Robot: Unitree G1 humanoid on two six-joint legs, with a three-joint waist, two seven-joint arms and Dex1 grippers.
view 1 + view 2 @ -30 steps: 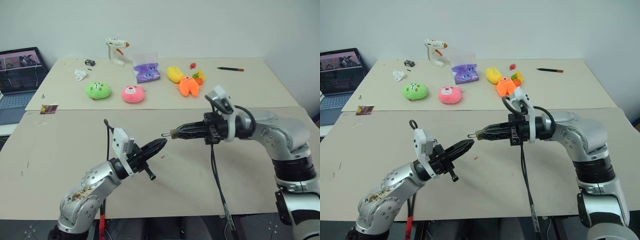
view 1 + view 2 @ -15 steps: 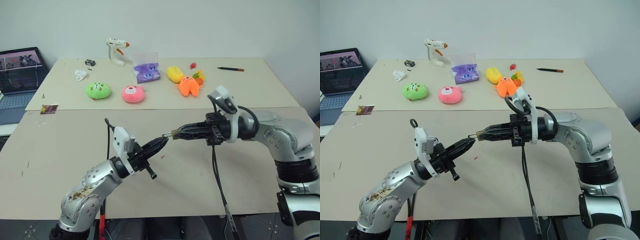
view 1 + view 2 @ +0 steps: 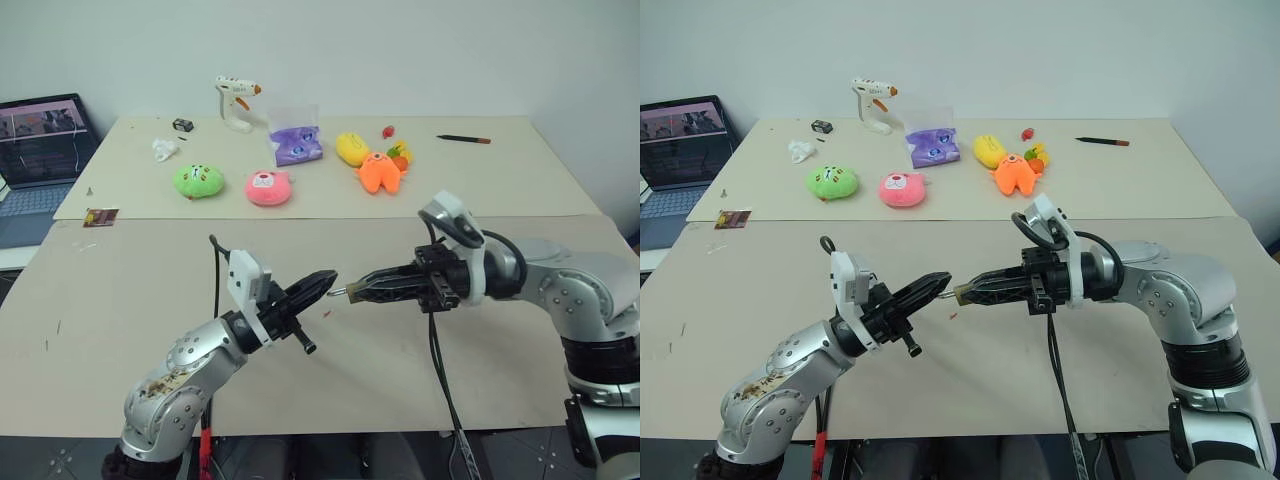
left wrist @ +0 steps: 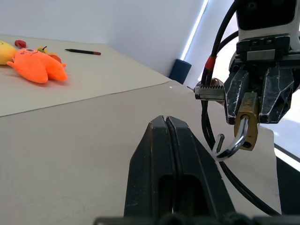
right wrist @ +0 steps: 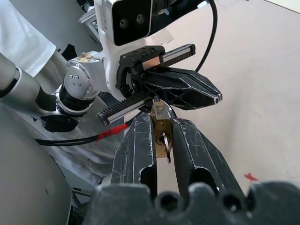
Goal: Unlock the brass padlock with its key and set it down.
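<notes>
- Brass padlock [image 5: 161,129] — clamped between the fingers of the right pincer [image 3: 352,292], held above the tabletop [image 3: 120,290]; silver shackle [image 4: 229,146] swung open, hook end free. No brand or lettering legible on the body.
- Left pincer [image 3: 325,280] — clenched on nothing, tips just beside the padlock.
- Orange plush toy [image 3: 378,171], green plush [image 3: 198,180], pink plush [image 3: 266,187] — far side, well apart; no readable labels.
</notes>
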